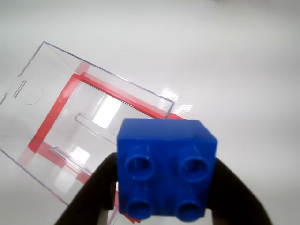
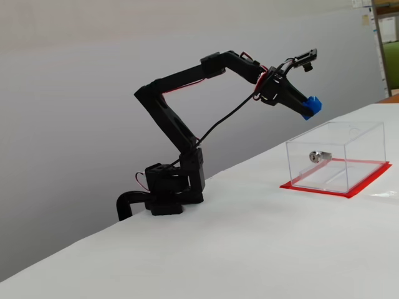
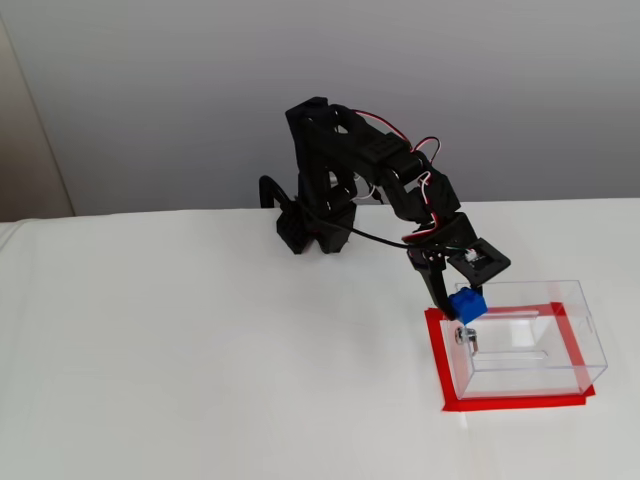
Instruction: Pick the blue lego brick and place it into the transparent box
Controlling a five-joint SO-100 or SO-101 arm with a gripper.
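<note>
The blue lego brick (image 1: 166, 168) fills the lower middle of the wrist view, studs toward the camera, clamped between my black fingers (image 1: 89, 197). My gripper (image 2: 307, 107) is shut on it and holds it in the air above the left end of the transparent box (image 2: 336, 156). In a fixed view from above, the brick (image 3: 467, 303) hangs over the box's back-left corner. The box (image 1: 70, 122) is clear, with a red tape outline around its base, and lies above and left of the brick in the wrist view.
A small silver metal cylinder (image 2: 317, 156) sits at the box's left wall, also seen as the cylinder (image 3: 464, 337) just under the brick. The arm's base (image 2: 168, 190) stands at the table's back edge. The table (image 3: 200, 380) is white.
</note>
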